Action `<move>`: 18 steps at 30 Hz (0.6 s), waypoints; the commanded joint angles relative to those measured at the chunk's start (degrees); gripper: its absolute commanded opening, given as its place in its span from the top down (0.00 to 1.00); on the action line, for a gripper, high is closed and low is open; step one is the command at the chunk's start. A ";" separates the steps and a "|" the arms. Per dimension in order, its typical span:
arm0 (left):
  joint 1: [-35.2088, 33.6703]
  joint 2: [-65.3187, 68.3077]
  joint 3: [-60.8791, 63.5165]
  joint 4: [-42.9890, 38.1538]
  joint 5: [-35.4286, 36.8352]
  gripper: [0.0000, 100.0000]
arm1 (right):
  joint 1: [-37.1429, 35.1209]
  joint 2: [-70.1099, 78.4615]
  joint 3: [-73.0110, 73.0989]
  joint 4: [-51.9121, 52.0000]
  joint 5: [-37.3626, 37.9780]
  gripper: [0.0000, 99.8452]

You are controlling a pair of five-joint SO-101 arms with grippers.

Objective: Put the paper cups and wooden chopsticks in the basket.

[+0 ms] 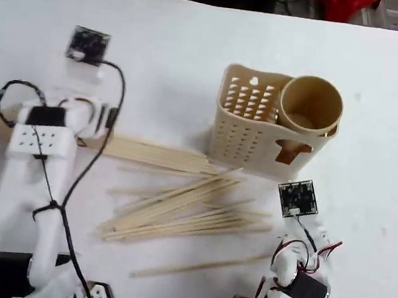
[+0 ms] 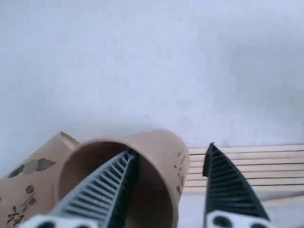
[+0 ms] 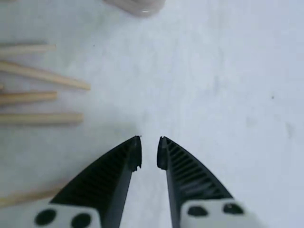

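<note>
Left wrist view: left gripper point(image 2: 171, 148) apart, one finger inside a cup point(image 2: 159, 141) lying sideways on the desk point(image 2: 152, 71), the other outside its wall. Right gripper point(image 3: 148, 153) nearly together, empty, over the desk beside loose chopsticks point(image 1: 169, 214). Basket point(image 1: 243, 141) beyond holds second cup point(image 1: 310, 104).

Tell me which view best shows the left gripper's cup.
Left wrist view: the paper cup lies on its side, mouth toward the camera, one finger of the left gripper inside it, one outside. In the high view the arm covers most of it. The right wrist view faces chopsticks and table.
</note>
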 commanded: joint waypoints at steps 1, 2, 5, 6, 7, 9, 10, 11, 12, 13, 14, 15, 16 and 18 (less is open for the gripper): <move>4.26 -0.04 -1.93 -1.32 0.26 0.89 | -0.13 -0.92 0.53 0.31 0.35 0.93; 4.44 0.40 -1.85 -1.32 0.26 0.92 | -0.04 -0.92 0.53 0.31 0.35 0.93; 4.53 4.44 -1.85 -1.67 0.26 0.98 | -0.04 -0.92 0.53 0.31 0.35 0.93; 4.35 6.29 -2.02 -1.67 0.26 0.98 | -0.04 -0.92 0.53 0.31 0.35 0.93; 4.18 7.87 -2.20 -1.67 0.26 0.97 | -0.04 -0.92 0.53 0.31 0.35 0.93; 4.00 10.86 -4.13 -1.23 0.26 0.98 | -0.04 -0.92 0.53 0.31 0.35 0.93; 4.00 11.82 -5.01 -1.23 0.26 0.98 | -0.04 -0.92 0.53 0.31 0.35 0.93; 3.91 12.62 -6.07 -1.14 0.26 0.98 | -0.04 -0.92 0.53 0.31 0.35 0.93; 3.91 12.88 -7.38 -0.35 0.26 0.98 | -0.04 -0.92 0.53 0.31 0.35 0.93; 4.18 12.79 -9.32 1.49 0.26 0.98 | -0.04 -0.92 0.53 0.31 0.35 0.93; 4.35 12.53 -11.78 3.96 0.26 0.98 | -0.04 -0.92 0.53 0.31 0.35 0.93; 4.53 12.26 -14.86 6.95 0.35 0.98 | -0.04 -0.92 0.53 0.31 0.35 0.93; 4.97 12.00 -18.37 10.37 0.35 0.98 | -0.13 -0.92 0.53 0.31 0.35 0.93; 6.02 11.65 -26.29 17.05 0.35 0.98 | -0.22 -0.92 0.53 0.31 0.35 0.93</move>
